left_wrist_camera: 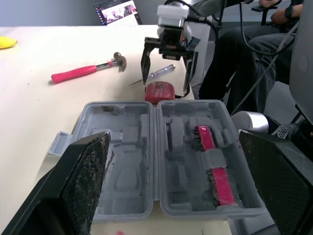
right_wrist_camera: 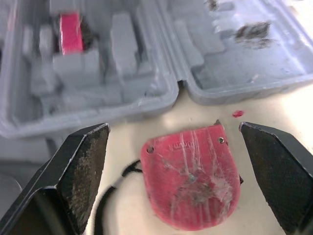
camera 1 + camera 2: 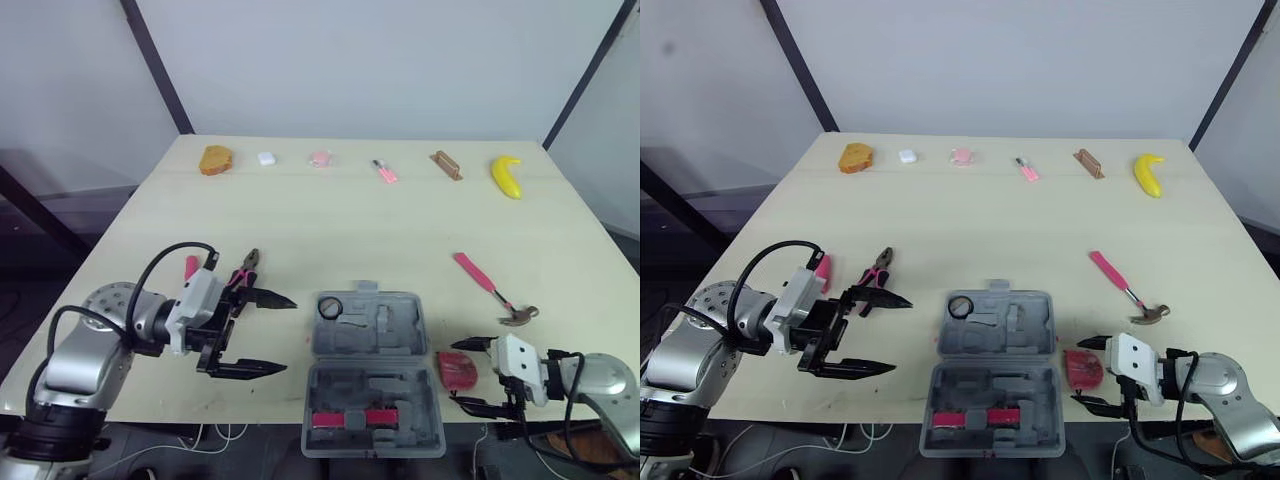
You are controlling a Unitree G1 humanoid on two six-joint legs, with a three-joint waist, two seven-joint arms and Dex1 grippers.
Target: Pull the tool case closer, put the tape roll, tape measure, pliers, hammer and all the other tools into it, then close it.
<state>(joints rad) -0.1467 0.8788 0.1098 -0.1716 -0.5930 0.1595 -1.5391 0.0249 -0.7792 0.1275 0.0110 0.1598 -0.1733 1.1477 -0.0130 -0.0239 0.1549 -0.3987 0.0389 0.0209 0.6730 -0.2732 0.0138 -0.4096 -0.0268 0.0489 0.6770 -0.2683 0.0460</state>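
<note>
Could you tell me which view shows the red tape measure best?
The right wrist view: the tape measure lies close and unobstructed between the right gripper's open jaws, beside the tool case. The left wrist view shows it small beyond the case; the eye views show a small red shape at the case's right.

Pale counter [image 3: 350, 230]. Far edge, 11 to 1 o'clock, a row: orange-brown lump [image 3: 216, 160], sm. white item [image 3: 266, 158], pink item [image 3: 321, 158], sm. pink-handled tool [image 3: 385, 171], brown block [image 3: 446, 165], banana [image 3: 507, 176]. Hammer [image 3: 495, 290] w/ pink handle at 4. Grey tool case [image 3: 405, 335] lies open at 6, by the near edge. Red tape measure [image 3: 458, 369] just beside it, at 5. Pliers [image 3: 243, 273] at 8.
</note>
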